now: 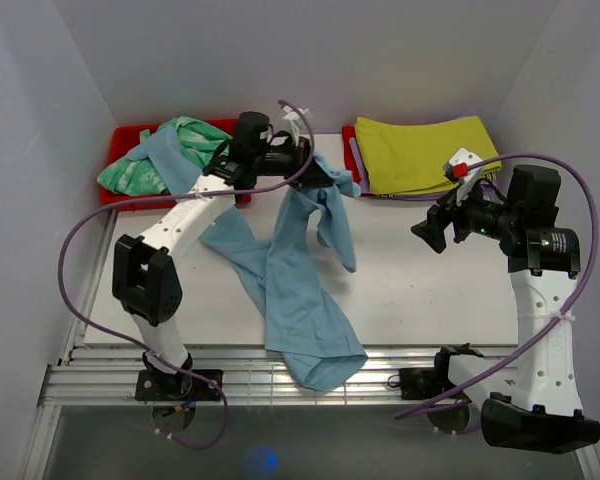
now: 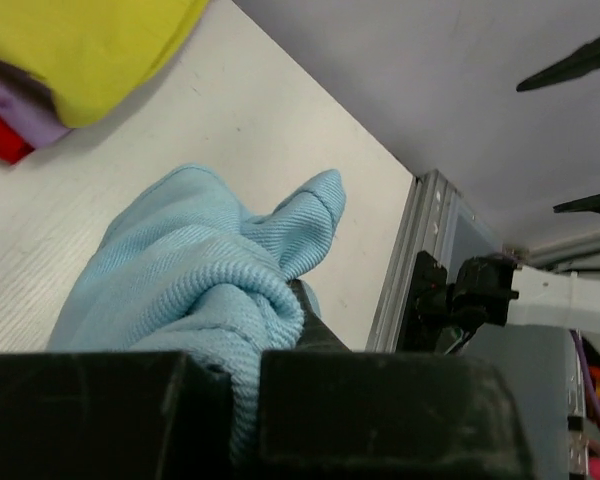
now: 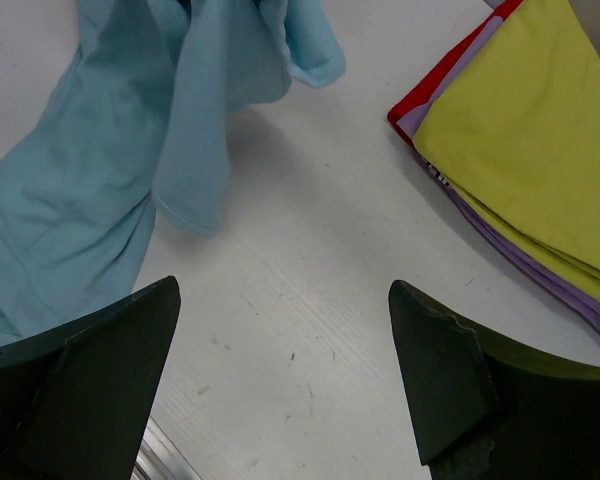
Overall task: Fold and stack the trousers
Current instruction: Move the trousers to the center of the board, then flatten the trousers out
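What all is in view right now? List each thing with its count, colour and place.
trousers: one pair, light blue, sprawled across the middle of the table, far end held up
patterned garment: one, mint green and white, in the red bin
blue cloth: one piece, light blue, over that garment; whether it is separate, cannot tell
red bin: one, red, far left
yellow-green cloth: one, folded, top of the far-right stack
lilac cloth: one, lilac, under the yellow-green cloth
table: one, white
left fingers: one pair, black, shut on the trousers
right fingers: one pair, black, open over bare table
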Controlling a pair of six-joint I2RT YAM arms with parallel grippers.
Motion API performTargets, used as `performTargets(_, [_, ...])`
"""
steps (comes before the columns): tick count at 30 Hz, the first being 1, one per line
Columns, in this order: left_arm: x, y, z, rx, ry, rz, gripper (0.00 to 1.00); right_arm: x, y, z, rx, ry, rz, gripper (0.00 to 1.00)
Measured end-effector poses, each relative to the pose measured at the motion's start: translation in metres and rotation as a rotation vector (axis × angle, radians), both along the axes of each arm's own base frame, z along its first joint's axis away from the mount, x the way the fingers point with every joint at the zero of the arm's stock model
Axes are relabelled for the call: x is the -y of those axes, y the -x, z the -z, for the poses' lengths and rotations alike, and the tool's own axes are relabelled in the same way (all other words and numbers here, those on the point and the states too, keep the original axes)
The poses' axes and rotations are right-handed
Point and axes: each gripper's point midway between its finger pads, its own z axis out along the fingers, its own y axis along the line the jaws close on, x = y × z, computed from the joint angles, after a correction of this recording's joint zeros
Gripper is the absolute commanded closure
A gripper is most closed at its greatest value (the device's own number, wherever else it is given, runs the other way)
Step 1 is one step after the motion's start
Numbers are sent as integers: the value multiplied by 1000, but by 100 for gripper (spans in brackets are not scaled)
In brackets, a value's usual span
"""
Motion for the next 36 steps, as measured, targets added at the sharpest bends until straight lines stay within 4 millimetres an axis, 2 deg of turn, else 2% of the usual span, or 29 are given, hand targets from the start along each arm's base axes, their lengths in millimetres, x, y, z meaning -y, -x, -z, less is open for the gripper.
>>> performTargets(3, [47,15,3,53,-20,111,99,1,-1,16,-35,9,2,10])
performTargets(4, [64,22,3,67,-27,154,77,2,-2,20,-46,14,6,10])
performTargets(6, [91,32,2,92,-34,219,44,6,-7,32,-75,35,26,10])
performTargets(8, [115,40,3,116,-42,275,19,11,-15,42,-102,55,48,10])
performTargets(10, [120,47,13,89,-72,288,14,18,-24,55,-144,84,74,10])
performTargets(11, [117,47,18,70,-87,283,9,20,-27,60,-157,95,81,10])
performTargets(12, [109,45,23,54,-102,267,9,22,-29,66,-172,108,86,10])
performTargets(13, [92,36,25,28,-112,232,9,24,-32,73,-192,125,94,10])
performTargets(15, [45,11,28,-39,-124,121,10,25,-34,87,-223,157,100,10])
performTargets(17, [-43,-32,27,-103,-117,-98,11,21,-33,103,-257,195,88,10])
performTargets(18, [-84,-45,26,-125,-114,-199,11,18,-32,109,-269,211,80,10])
performTargets(19, [-141,-60,27,-141,-104,-342,12,13,-31,117,-282,230,66,10])
performTargets(21, [-257,-66,35,-191,-100,-642,16,7,-28,131,-304,260,46,10])
performTargets(23, [-322,-55,41,-216,-102,-820,18,5,-25,140,-324,278,40,10])
performTargets(24, [-343,-49,43,-227,-101,-879,19,5,-25,143,-326,284,44,10])
performTargets(26, [-358,-43,49,-241,-97,-922,19,7,-28,142,-319,290,58,10])
performTargets(29, [-364,-43,69,-289,-91,-929,19,9,-30,142,-314,292,76,10])
performTargets(34, [-377,-62,116,-395,-73,-944,22,11,-31,142,-319,298,92,10])
performTargets(36, [-384,-71,130,-415,-56,-957,26,12,-31,142,-319,303,96,10])
